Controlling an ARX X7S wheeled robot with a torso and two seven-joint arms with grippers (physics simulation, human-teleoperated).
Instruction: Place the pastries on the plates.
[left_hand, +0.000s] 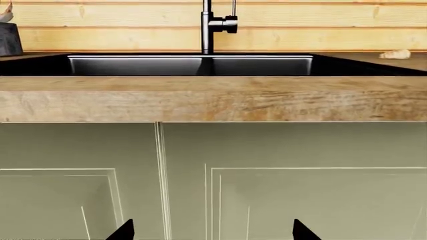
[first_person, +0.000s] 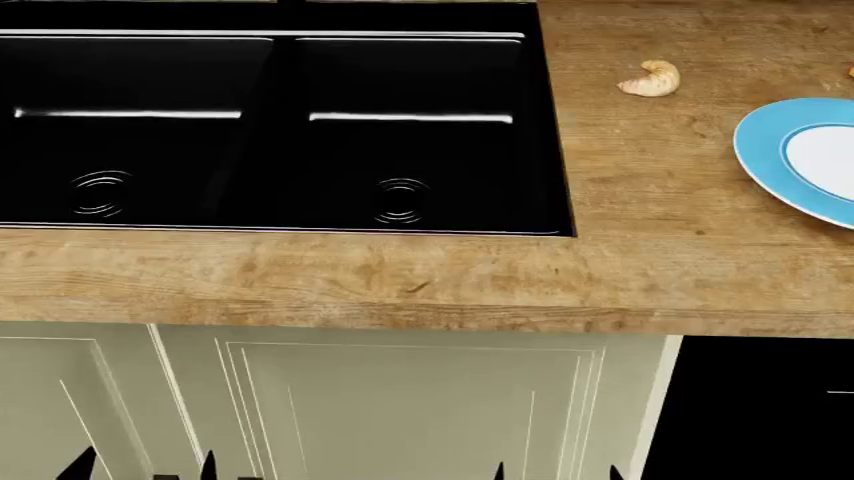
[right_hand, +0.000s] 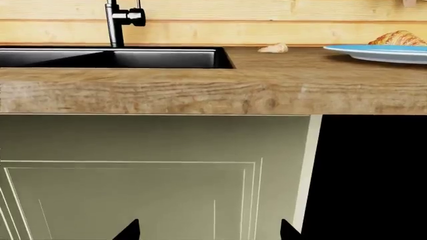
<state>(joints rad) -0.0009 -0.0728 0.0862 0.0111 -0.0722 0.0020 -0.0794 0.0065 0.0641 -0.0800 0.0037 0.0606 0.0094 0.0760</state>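
Wooden counter (first_person: 641, 250) sits above and ahead of both my claws. My left claw (left_hand: 212, 231) and right claw (right_hand: 207, 230) hang with tips apart, holding nothing, before the cabinet doors (right_hand: 133, 165). Beyond my right claw, the pale crescent roll (first_person: 651, 79) lies near the blue-rimmed plate (first_person: 767, 150); the golden croissant (right_hand: 399, 38) shows behind that plate.

Bare worktop (first_person: 627, 230) between sink (first_person: 280, 120) and blue-rimmed plate (first_person: 767, 150). Crescent roll (first_person: 651, 79) lies far side. Both grippers sit low, facing cabinet doors (first_person: 400, 400).
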